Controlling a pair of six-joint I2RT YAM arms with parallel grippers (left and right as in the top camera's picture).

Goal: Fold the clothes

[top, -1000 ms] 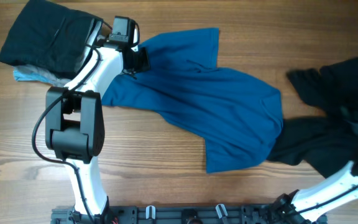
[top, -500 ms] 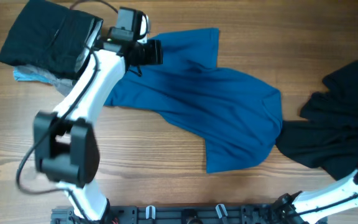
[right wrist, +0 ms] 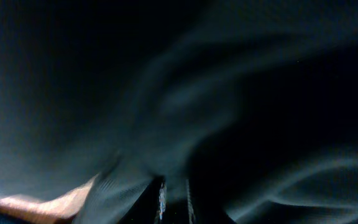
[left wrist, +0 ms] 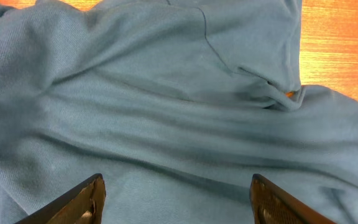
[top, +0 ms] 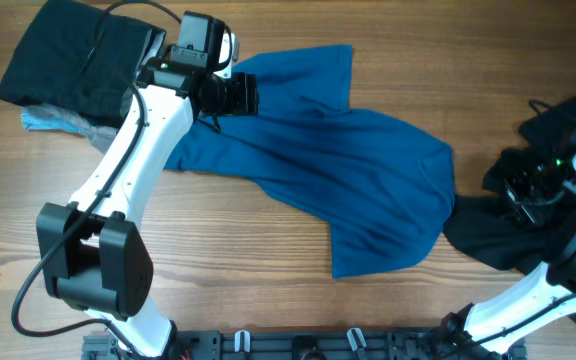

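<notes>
Left wrist alone: gripper (left wrist: pixel 178 191) agape above blue shirt (left wrist: pixel 166 112)

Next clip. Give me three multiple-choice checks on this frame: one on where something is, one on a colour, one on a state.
1. The left tool hangs over: A a box; B the shirt; C a plate.
2. The shirt's colour is: A red; B white; C deep blue.
3. The left tool's fingers are: A spread apart; B pinched on fabric; C out of view.
Answers: B, the overhead view shows it above the shirt's upper-left part. C, the overhead and left wrist views both show blue cloth. A, the left wrist view shows both fingers wide apart with nothing between them.
</notes>
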